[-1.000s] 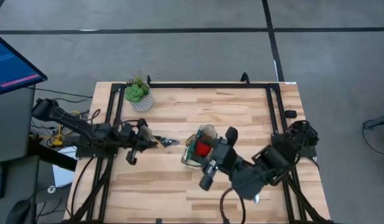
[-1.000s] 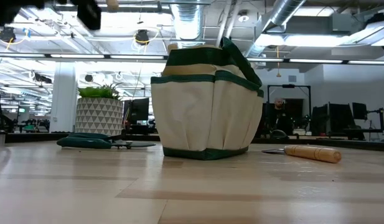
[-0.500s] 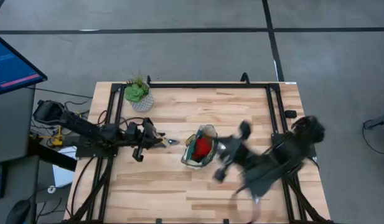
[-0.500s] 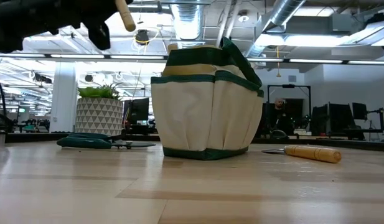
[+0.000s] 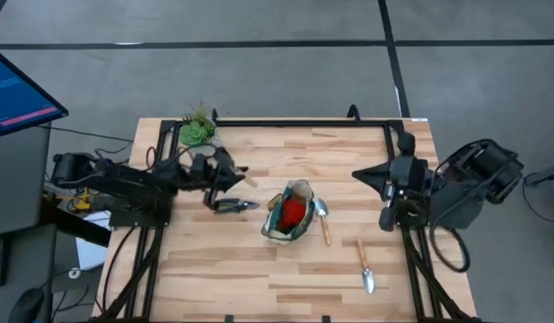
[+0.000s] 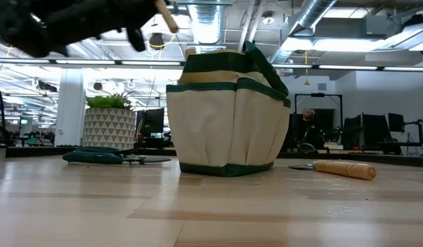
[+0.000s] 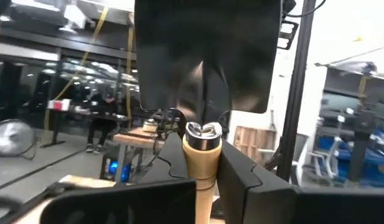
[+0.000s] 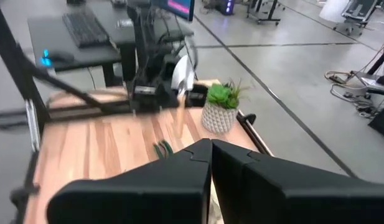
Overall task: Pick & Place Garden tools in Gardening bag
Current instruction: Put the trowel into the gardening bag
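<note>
Left hand (image 5: 224,173) is clenched on a trowel (image 7: 203,93) up off the worktop (image 5: 259,269), shears (image 5: 230,205) right below it; right hand (image 5: 395,193) closed, empty.

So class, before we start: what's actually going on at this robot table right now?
The left gripper is shut on a wooden-handled trowel, held in the air near the potted plant. The gardening bag stands mid-table with a red item inside. Pruning shears and two more trowels lie on the table. The right gripper waits, empty, at the table's right edge.
</note>
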`<control>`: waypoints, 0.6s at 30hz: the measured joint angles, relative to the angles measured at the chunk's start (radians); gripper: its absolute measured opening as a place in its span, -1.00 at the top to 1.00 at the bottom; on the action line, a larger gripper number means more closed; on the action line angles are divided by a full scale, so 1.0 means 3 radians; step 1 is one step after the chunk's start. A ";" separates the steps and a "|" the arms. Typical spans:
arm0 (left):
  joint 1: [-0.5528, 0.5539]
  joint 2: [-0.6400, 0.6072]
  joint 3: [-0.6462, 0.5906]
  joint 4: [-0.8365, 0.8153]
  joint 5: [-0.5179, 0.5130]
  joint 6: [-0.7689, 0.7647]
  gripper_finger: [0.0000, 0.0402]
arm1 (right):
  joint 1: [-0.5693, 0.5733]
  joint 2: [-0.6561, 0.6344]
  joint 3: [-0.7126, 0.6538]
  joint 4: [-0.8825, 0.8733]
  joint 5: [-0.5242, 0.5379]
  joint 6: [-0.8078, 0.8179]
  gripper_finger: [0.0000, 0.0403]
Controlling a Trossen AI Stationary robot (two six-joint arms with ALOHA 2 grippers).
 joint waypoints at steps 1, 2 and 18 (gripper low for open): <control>0.0085 0.0095 0.0090 0.0006 0.0139 -0.0016 0.96 | 0.0035 -0.0005 -0.0004 -0.0059 -0.0001 0.0000 0.99; 0.0168 0.0186 0.0164 0.0008 0.0279 -0.0063 0.96 | 0.0067 -0.0023 -0.0004 -0.0096 -0.0001 0.0001 0.99; 0.1312 0.1071 0.0478 0.0256 0.1749 -0.0423 0.96 | -0.0367 -0.0265 -0.0001 0.0199 -0.0013 -0.0279 1.00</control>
